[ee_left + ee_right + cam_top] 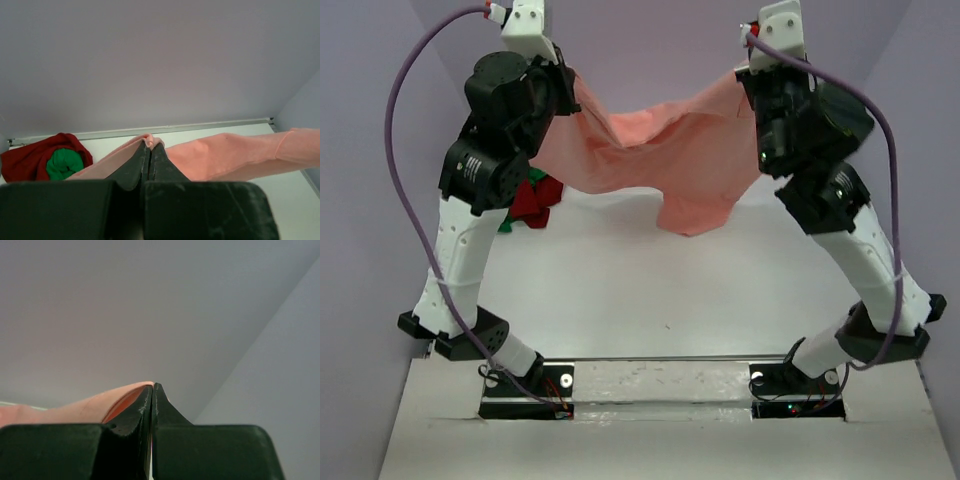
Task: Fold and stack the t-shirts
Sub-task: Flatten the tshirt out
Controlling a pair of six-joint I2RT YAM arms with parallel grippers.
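Left gripper (151, 145) and right gripper (152, 386) are each clenched on the large salmon-pink cloth t-shirt (660, 150), which sags between the jaws above the white table (650, 290). Below-left of the left jaws, a crumpled dark red t-shirt (27, 157) lies with a bright green t-shirt (64, 163) bunched in it.

A smooth white tabletop (650, 290) spreads across the middle, enclosed by plain pale-lilac walls (650, 50) at the back and on both sides. A glossy grey metal strip (660, 378) lies along its near edge.
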